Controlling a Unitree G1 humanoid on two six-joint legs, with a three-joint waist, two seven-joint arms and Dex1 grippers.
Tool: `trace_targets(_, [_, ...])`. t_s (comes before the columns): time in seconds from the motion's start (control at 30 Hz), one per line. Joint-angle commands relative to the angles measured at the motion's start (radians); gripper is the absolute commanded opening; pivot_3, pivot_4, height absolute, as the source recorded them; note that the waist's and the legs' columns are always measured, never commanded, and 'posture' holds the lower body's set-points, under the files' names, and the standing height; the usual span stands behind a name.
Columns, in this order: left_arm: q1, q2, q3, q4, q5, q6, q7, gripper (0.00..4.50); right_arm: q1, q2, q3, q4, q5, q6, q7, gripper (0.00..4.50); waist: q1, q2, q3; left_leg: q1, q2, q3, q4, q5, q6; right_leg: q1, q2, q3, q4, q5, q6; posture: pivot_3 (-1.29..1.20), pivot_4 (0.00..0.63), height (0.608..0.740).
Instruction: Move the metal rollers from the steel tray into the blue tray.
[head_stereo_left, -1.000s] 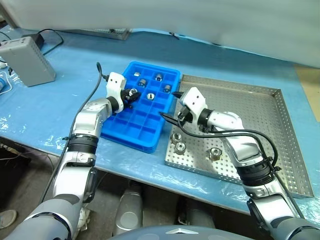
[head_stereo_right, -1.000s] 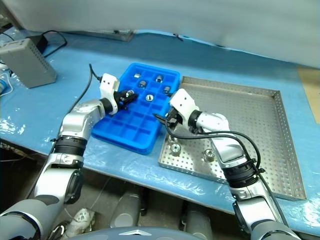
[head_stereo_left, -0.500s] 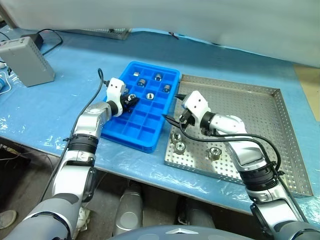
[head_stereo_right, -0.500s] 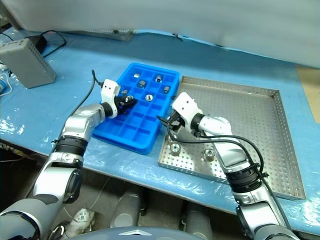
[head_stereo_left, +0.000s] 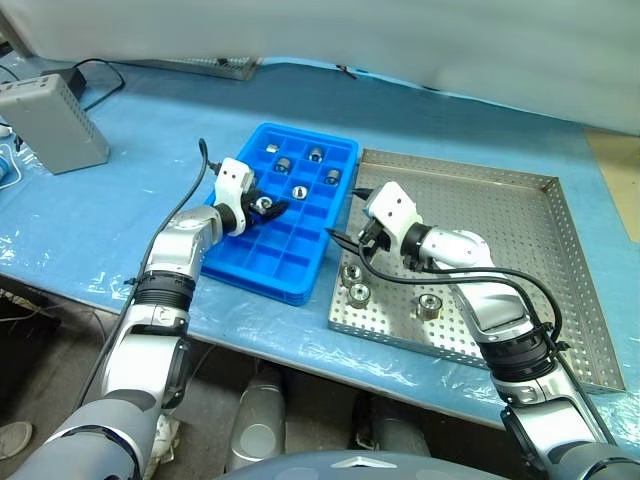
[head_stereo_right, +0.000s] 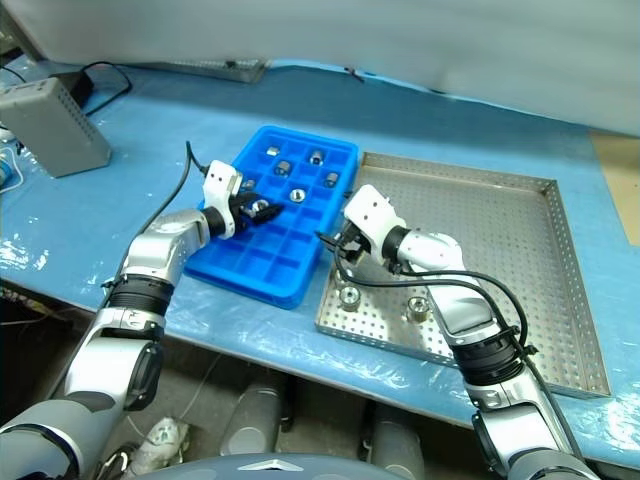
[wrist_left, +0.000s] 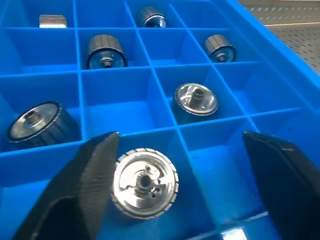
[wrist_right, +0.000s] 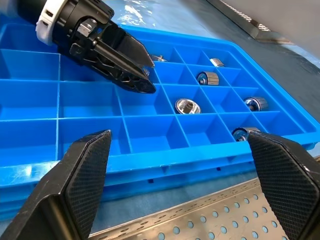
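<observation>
Blue-covered bench, blue tray (head_stereo_left: 262, 255) holding metal rollers (wrist_left: 144, 182), both fingers wide apart, empty-handed.

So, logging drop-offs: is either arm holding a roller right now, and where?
Nothing held. Left gripper open over a roller lying in the blue tray; right gripper open.

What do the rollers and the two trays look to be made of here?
The metal rollers: probably steel, bright mirror-like faces and ridged rims. The blue tray: likely moulded plastic, uniform glossy blue with thin compartment walls. The steel tray: apparently sheet metal, matte silver, punched with regular small holes, low folded rims.
</observation>
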Motion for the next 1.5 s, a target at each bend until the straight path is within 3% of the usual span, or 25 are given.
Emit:
trace_targets(0.03, [-0.058,0.03,0.02,-0.007,-0.012,-0.019,-0.012,4.31,0.001,-0.007,-0.019,-0.035,-0.004,-0.02,-0.006,4.5,-0.001,0.0,0.0,0.0,0.0,0.0,0.0,0.0,0.0,0.0,0.0,0.0,0.0,0.0,0.0,0.24,0.15,0.74])
trace_targets(0.33, [-0.229,-0.017,-0.038,0.047,-0.066,-0.036,-0.234,4.31,0.044,-0.047,-0.117,-0.086,0.006,0.011,-0.046,4.5,0.001,0.0,0.0,-0.002,-0.001,0.001,0.001,0.0,0.001,0.0,-0.001,0.0,-0.001,0.0,0.0,0.11,0.15,0.74])
trace_targets(0.53, [-0.389,-0.134,-0.118,0.359,0.036,-0.236,-0.28,4.31,0.167,-0.116,-0.245,-0.214,0.006,0.082,-0.083,4.5,-0.022,0.0,0.0,-0.001,-0.002,0.001,0.002,-0.001,0.002,0.002,-0.001,0.001,-0.002,0.0,0.001,-0.03,0.15,0.74])
trace_targets(0.77, [-0.529,-0.337,-0.131,0.638,0.106,-0.38,-0.214,4.31,0.383,-0.103,-0.381,-0.439,-0.013,0.21,-0.186,4.5,-0.081,-0.001,0.0,-0.001,-0.004,0.001,0.002,-0.002,0.004,0.002,-0.001,0.002,-0.003,0.0,0.003,-0.25,0.15,0.74])
trace_targets(0.93, [-0.565,-0.441,-0.117,0.72,0.129,-0.387,-0.162,4.31,0.503,-0.073,-0.421,-0.569,-0.024,0.272,-0.246,4.5,-0.136,-0.001,0.0,0.0,-0.005,0.003,0.003,-0.004,0.007,0.003,-0.001,0.002,-0.005,0.0,0.005,-0.35,0.15,0.74])
trace_targets(1.13, [-0.562,-0.509,-0.113,0.76,0.166,-0.362,-0.051,4.31,0.575,-0.047,-0.443,-0.648,-0.04,0.311,-0.301,4.5,-0.187,-0.001,0.0,0.002,-0.005,0.003,0.005,-0.004,0.007,0.005,-0.001,0.003,-0.006,-0.004,0.013,-0.41,0.15,0.74])
trace_targets(1.33, [-0.547,-0.543,-0.116,0.765,0.193,-0.331,0.005,4.31,0.591,-0.037,-0.426,-0.676,-0.048,0.33,-0.331,4.5,-0.189,0.0,0.0,0.002,-0.005,0.003,0.007,-0.006,0.01,0.007,-0.001,0.003,-0.008,-0.004,0.014,-0.43,0.15,0.74])
trace_targets(1.5, [-0.526,-0.56,-0.132,0.76,0.207,-0.287,-0.039,4.31,0.588,-0.038,-0.405,-0.67,-0.056,0.332,-0.34,4.5,-0.191,0.0,0.0,0.001,-0.005,0.003,0.009,-0.008,0.013,0.009,-0.001,0.003,-0.011,0.001,0.008,-0.43,0.15,0.74])
